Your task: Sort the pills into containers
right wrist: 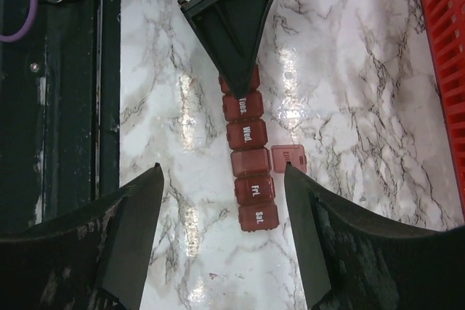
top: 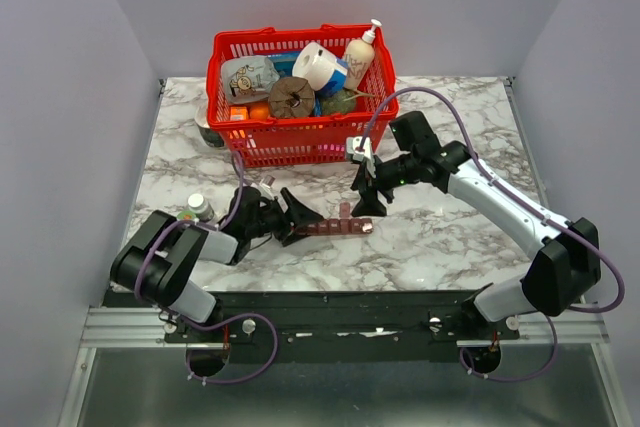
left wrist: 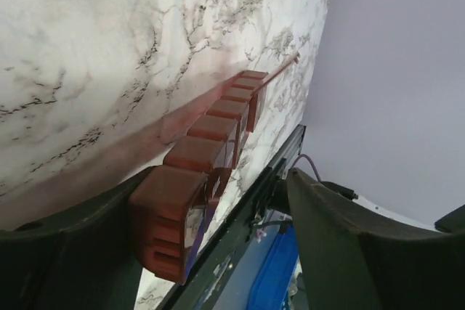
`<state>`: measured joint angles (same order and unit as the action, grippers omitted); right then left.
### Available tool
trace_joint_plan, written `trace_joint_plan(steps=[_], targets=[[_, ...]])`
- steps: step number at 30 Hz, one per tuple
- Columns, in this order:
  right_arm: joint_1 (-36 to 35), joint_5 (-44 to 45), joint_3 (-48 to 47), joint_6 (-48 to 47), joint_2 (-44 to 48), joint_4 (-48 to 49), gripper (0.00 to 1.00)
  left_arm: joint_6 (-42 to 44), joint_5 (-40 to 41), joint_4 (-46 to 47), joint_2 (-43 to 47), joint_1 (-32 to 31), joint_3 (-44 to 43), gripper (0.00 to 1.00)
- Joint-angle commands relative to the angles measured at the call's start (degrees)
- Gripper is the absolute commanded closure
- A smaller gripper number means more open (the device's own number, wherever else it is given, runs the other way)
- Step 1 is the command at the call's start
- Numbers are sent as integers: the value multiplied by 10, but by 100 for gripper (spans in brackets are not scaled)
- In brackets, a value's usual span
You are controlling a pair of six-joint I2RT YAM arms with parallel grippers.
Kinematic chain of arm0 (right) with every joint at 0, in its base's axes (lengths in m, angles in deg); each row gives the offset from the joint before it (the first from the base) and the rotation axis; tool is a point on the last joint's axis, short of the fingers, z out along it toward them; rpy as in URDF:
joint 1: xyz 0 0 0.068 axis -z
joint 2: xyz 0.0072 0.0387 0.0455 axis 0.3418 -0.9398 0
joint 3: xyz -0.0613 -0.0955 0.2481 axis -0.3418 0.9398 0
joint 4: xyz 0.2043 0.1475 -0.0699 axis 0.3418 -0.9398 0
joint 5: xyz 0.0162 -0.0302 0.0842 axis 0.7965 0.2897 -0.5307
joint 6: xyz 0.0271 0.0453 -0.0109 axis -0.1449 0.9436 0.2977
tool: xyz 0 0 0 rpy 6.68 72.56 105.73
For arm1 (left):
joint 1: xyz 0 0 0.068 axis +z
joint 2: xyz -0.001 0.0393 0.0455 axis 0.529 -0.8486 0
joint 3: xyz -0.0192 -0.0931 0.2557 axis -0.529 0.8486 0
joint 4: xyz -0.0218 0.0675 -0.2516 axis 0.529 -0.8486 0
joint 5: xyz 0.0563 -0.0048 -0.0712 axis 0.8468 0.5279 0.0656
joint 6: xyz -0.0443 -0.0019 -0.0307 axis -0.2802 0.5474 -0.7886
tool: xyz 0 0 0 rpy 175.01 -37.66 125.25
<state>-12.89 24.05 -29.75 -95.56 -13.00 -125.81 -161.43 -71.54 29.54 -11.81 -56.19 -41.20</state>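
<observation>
Near the table's (top: 430, 242) front edge, seen from above, the pill organizer (top: 340, 224) is tilted, its left end raised off the table, with the left gripper (top: 300, 219) at its left end — seemingly steadying it — and the right gripper (top: 365, 195) just above; the red basket (top: 300, 142) behind and a small bottle (top: 200, 207) to the left block nothing. At the left wrist, the organizer's end lies against one finger (left wrist: 65, 252) while the other stands off, so those jaws are parted, not clamped. Under the right wrist, wide-spread empty fingers hover over the organizer, one lid (right wrist: 288, 158) flipped open — likely the slot to fill, though no pill shows.
</observation>
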Motion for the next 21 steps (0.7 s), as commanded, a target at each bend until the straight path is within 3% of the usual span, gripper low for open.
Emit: trace_joint_plan(steps=[1, 5, 6, 10, 21], targets=[[-2, -26, 11, -10, 4, 1, 24, 39, 35, -52, 49, -4, -8, 11], [-2, -20, 10, -13, 6, 1, 24, 118, 89, -231, 127, -4, -60, 7], [-2, -19, 10, -14, 6, 1, 24, 132, 101, -315, 139, -3, -72, 4], [-2, -11, 12, -18, 12, 1, 23, 191, 141, -458, 180, -4, -112, 1], [-1, -7, 14, -19, 21, 1, 23, 241, 165, -559, 212, -4, -134, 1]])
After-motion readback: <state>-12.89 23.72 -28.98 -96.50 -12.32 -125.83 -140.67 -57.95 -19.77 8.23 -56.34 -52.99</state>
